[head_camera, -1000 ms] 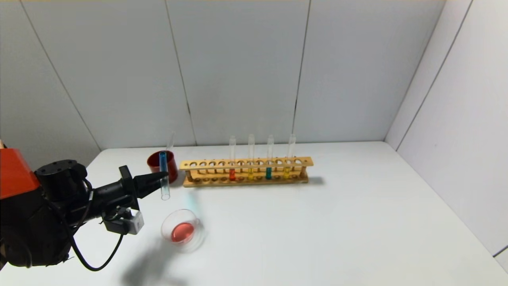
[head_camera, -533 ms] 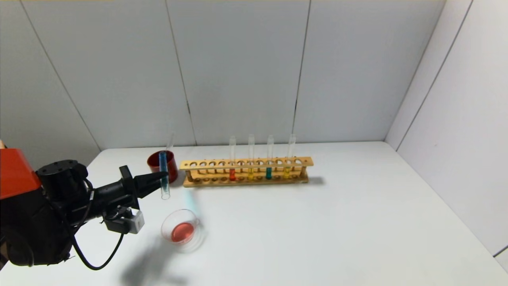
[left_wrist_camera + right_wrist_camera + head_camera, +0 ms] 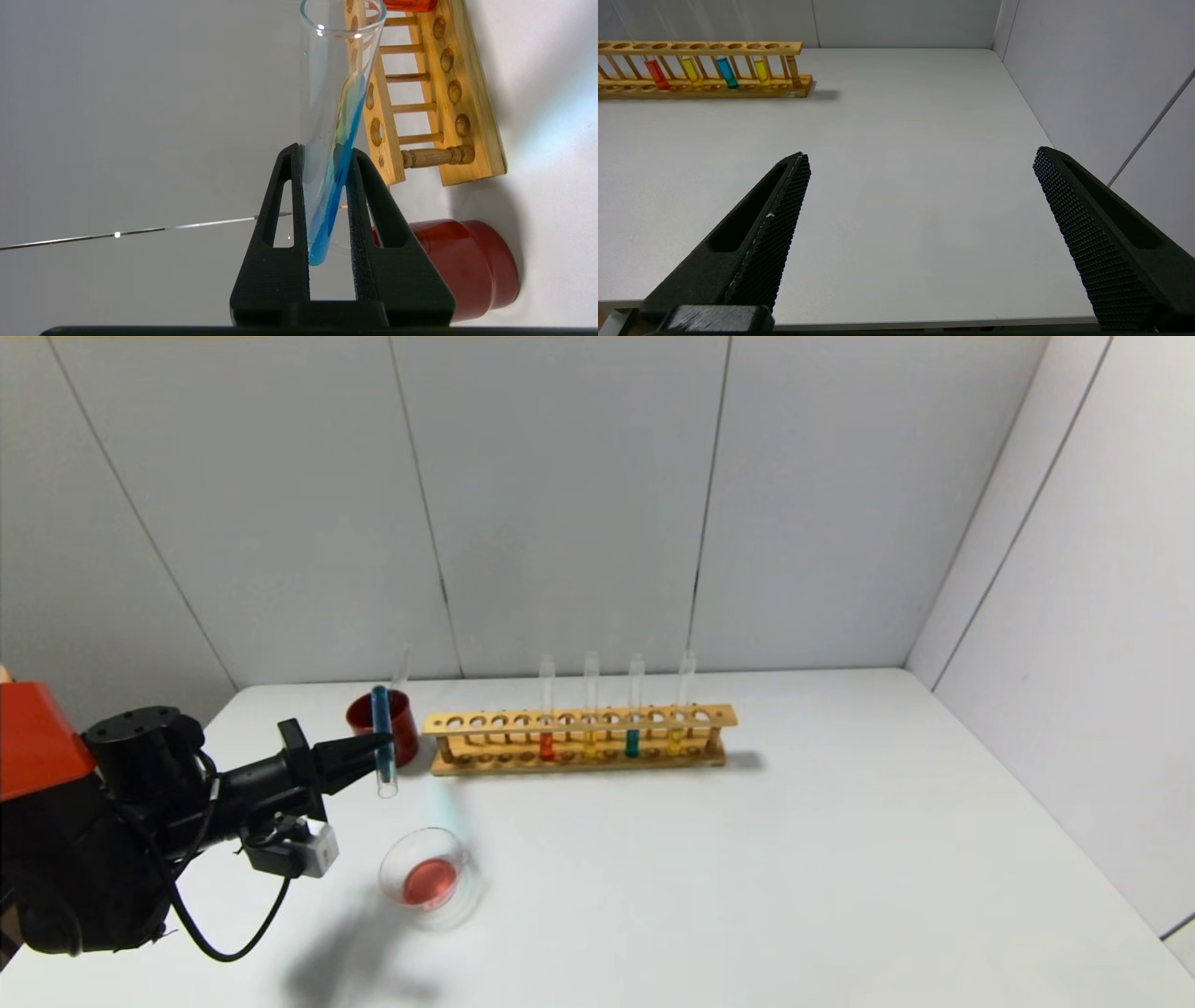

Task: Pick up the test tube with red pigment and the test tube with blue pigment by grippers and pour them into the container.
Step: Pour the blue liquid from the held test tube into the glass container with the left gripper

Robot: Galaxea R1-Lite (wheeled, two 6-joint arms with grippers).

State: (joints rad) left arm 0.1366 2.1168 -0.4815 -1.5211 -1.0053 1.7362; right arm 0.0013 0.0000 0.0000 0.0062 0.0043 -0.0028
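One tube in hand: left gripper [image 3: 381, 747] clamped on blue tube [image 3: 381, 739], left of centre, above-left of glass dish [image 3: 425, 877] holding red liquid. Next: shift over dish, tip. Right gripper [image 3: 920, 219] apart, idle.

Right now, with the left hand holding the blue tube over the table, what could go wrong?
1. The left hand grips the test tube with blue pigment tilted close to level, and in the head view the mouth sits farther back than the container, so blue liquid could fall on the table.
2. The tube hangs close to the red cup and wooden rack; a swing might knock either.
3. The hold is near the tube's middle, but it may slip.
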